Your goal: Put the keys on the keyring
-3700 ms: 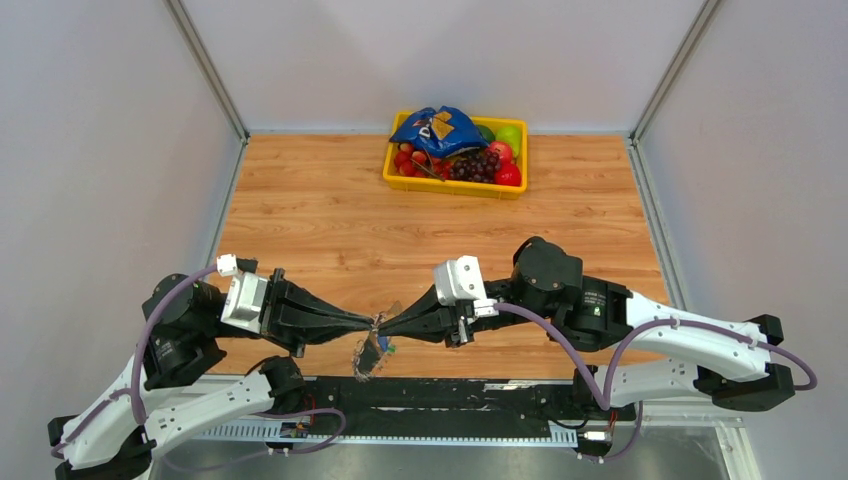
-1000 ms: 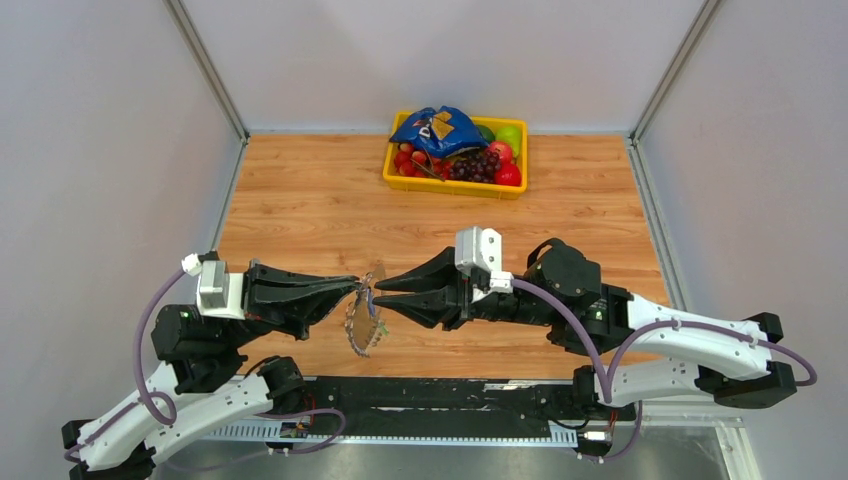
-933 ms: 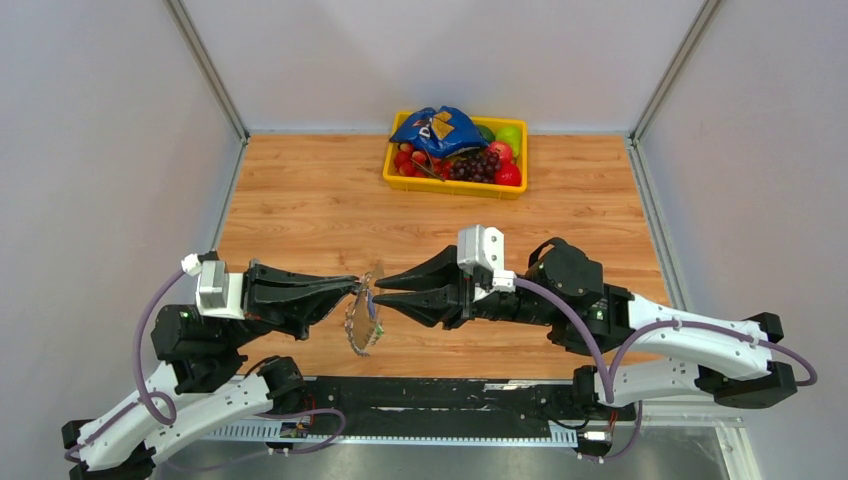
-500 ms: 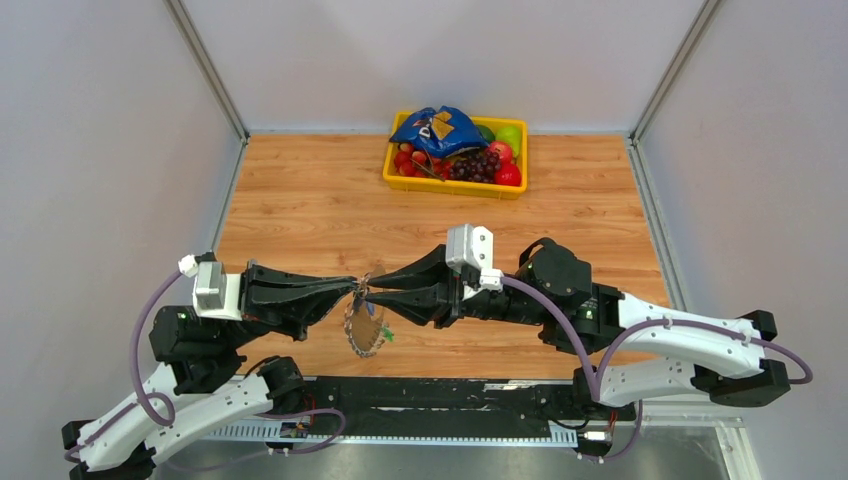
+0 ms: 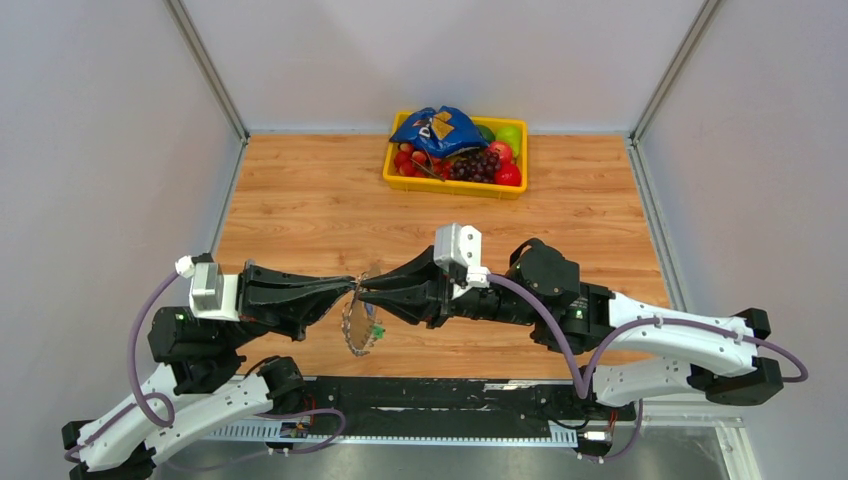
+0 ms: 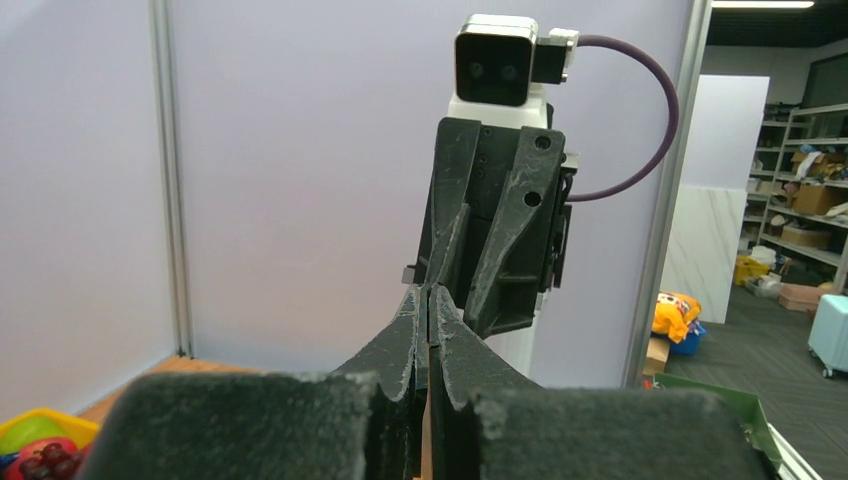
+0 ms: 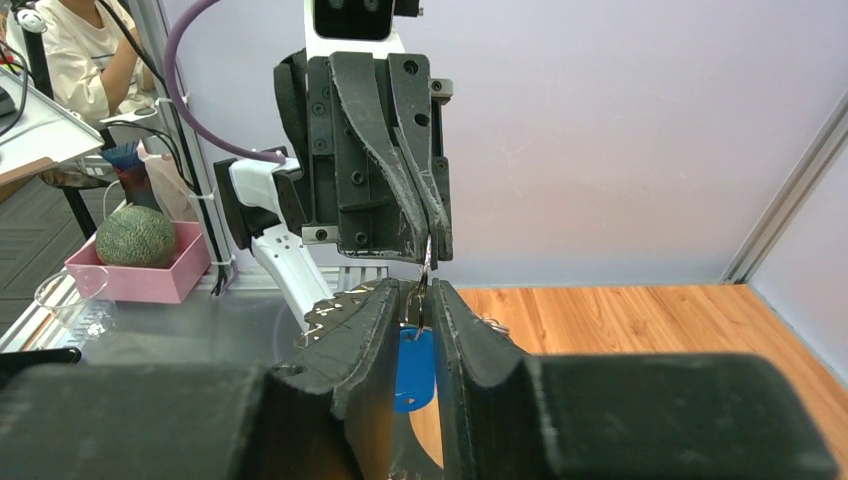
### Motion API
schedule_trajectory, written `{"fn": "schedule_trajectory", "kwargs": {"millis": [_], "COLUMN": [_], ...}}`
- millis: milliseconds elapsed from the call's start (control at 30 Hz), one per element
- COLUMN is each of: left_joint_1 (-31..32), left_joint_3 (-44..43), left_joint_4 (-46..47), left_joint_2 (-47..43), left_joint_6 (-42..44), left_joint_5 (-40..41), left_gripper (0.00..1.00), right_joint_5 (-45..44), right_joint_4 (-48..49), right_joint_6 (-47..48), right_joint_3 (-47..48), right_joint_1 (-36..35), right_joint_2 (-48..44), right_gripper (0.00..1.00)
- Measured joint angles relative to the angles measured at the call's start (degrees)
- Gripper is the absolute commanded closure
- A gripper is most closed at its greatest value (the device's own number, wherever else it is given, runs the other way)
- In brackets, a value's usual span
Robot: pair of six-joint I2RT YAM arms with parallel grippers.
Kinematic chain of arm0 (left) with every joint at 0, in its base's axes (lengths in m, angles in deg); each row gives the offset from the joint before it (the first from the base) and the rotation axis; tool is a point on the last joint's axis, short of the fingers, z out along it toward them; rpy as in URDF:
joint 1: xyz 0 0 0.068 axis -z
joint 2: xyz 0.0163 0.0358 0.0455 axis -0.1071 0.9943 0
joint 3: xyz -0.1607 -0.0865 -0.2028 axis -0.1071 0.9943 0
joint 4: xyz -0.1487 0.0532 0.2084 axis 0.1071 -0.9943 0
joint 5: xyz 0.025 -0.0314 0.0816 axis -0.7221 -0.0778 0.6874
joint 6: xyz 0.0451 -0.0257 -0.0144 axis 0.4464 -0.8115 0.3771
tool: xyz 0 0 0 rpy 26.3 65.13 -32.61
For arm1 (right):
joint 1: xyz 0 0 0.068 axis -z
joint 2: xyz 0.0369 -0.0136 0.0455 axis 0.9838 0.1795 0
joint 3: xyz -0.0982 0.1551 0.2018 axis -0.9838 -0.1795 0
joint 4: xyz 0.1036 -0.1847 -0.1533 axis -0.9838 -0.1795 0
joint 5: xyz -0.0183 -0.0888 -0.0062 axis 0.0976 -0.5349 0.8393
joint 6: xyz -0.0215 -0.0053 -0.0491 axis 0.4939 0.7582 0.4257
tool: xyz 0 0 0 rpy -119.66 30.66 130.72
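Currently the keyring (image 5: 358,325) hangs above the worktop's (image 5: 320,210) near edge, its top clenched in my left pincer (image 5: 350,287). My right pincer's (image 7: 421,292) jaws narrowly flank a blue key (image 7: 412,365) there; I cannot tell whether they grip.

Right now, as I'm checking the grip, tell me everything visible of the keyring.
The keyring is a thin flat disc with a jagged silvery rim, hanging in the air above the near side of the table. Shut fingers of the left gripper pinch its top; fingers of the right gripper flank a blue tag on it.
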Motion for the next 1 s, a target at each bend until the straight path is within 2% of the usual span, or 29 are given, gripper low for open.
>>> {"fn": "schedule_trajectory", "kwargs": {"millis": [367,500,767,833,867,1000], "left_joint_1": [0.0,0.0,0.0,0.0,0.0,0.0], "left_joint_3": [0.24,0.31,0.31,0.28,0.07,-3.37], "left_joint_4": [0.79,1.14,1.18,0.9,0.13,-6.27], "left_joint_2": [-0.46,-0.46,-0.5,-0.5,-0.5,0.09], "left_joint_6": [0.0,0.0,0.0,0.02,0.09,1.29], "left_joint_5": [0.0,0.0,-0.17,-0.39,-0.68,-2.71], "left_gripper": [1.0,1.0,1.0,0.91,0.83,0.7], "right_joint_5": [0.07,0.13,0.59,0.59,0.61,1.09], "right_joint_4": [0.66,0.9,1.01,0.72,0.11,-4.22], "right_joint_6": [-0.37,-0.52,-0.81,-0.81,-0.81,-0.87], "right_joint_3": [0.0,0.0,0.0,0.0,0.13,1.64], "right_joint_1": [0.0,0.0,0.0,0.0,0.0,0.0], "right_joint_2": [1.44,1.44,1.44,1.44,1.42,1.42], "right_gripper": [0.86,1.0,1.0,1.0,1.0,1.0]}}
